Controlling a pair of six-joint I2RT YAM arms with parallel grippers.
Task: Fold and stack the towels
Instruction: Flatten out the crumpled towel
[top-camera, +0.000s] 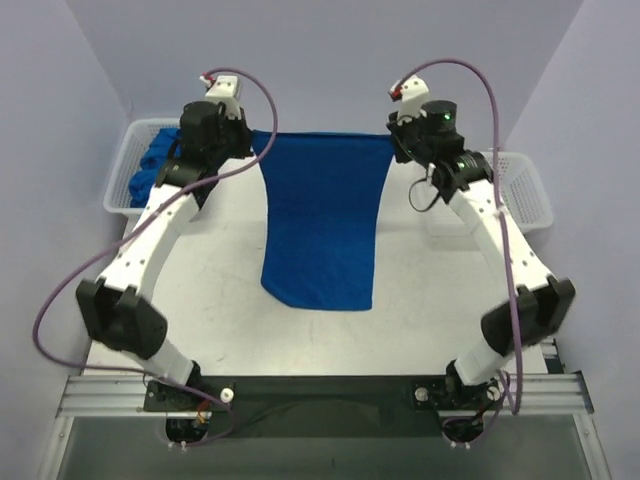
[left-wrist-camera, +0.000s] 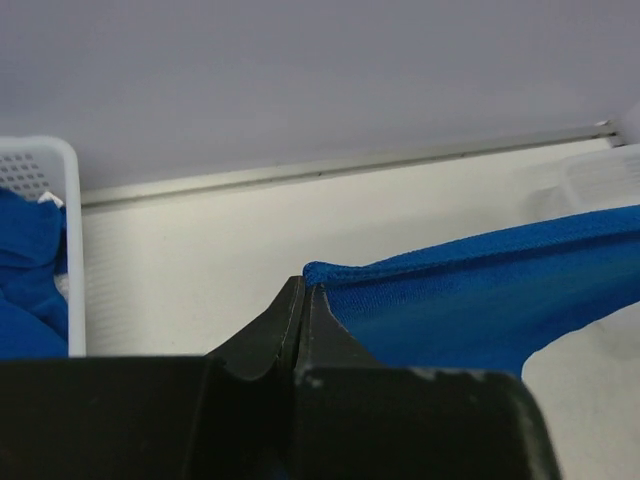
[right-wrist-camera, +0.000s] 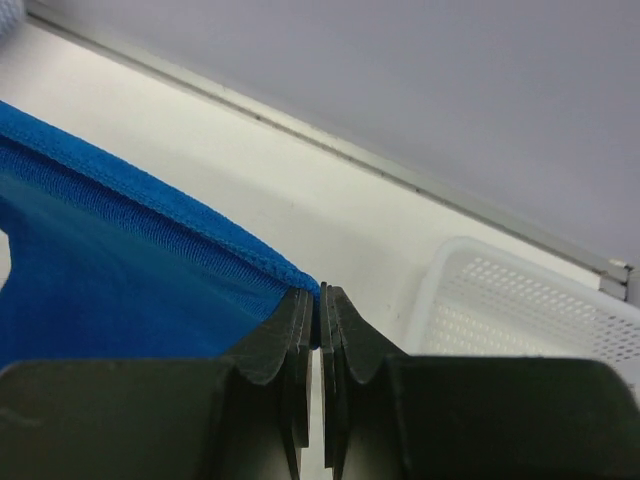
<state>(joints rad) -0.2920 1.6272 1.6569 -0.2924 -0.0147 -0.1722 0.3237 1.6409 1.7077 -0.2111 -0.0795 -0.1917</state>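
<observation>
One royal-blue towel is stretched by its far edge between my two grippers and held up near the back of the table. Its lower part drapes toward me onto the white tabletop. My left gripper is shut on the towel's far left corner; in the left wrist view the jaws pinch the hemmed corner, and the towel runs off to the right. My right gripper is shut on the far right corner, where the jaws clamp the towel by its hem. More blue towels lie bunched in the left basket.
A white mesh basket stands at the back left, its rim close to my left gripper. A second white mesh basket stands at the back right, and its wall is near my right gripper. Lilac walls enclose the table.
</observation>
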